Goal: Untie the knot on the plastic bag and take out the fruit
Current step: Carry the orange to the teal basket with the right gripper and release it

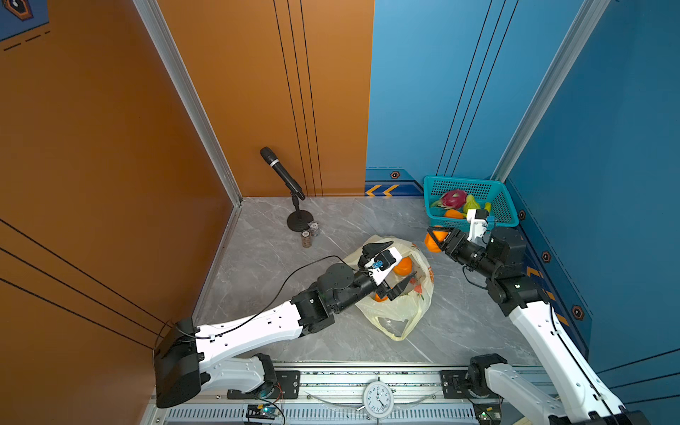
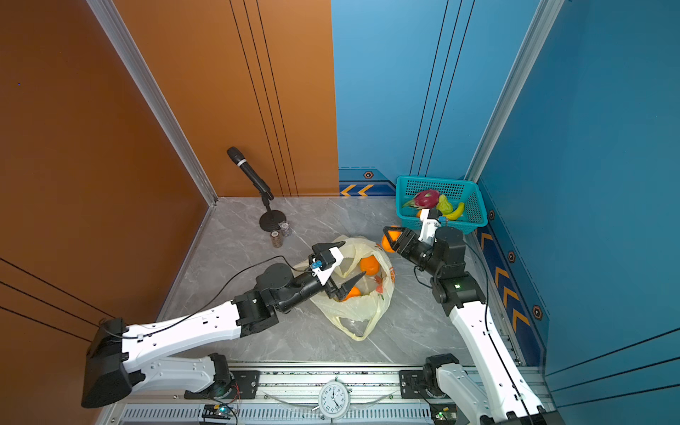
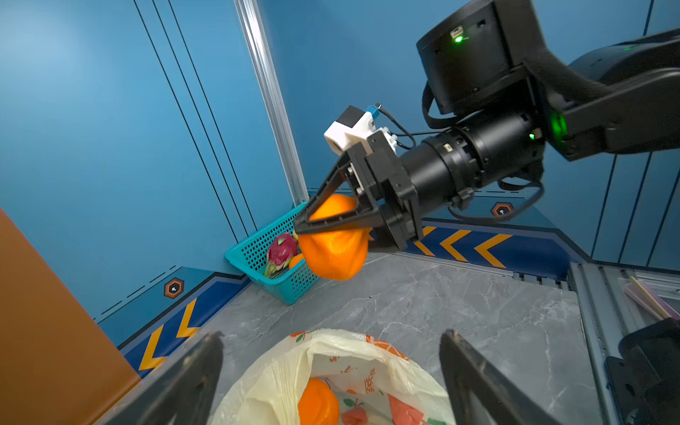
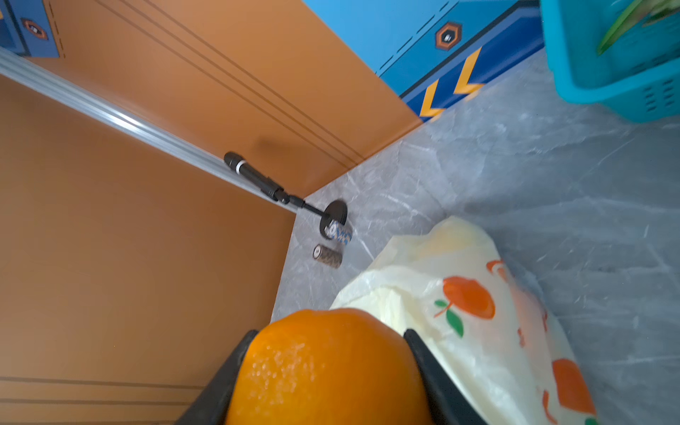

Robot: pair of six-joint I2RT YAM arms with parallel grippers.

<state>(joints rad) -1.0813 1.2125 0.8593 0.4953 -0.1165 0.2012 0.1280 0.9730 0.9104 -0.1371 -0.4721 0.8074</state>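
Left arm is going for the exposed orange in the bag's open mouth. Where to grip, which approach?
Probably pinch the orange across its round middle, descending straight through the plastic bag mouth. The mouth gapes upward, the fruit lies uncovered, and the left gripper hovers open above it.

Plastic bag (image 1: 401, 312) partly behind left claw (image 1: 404, 258)
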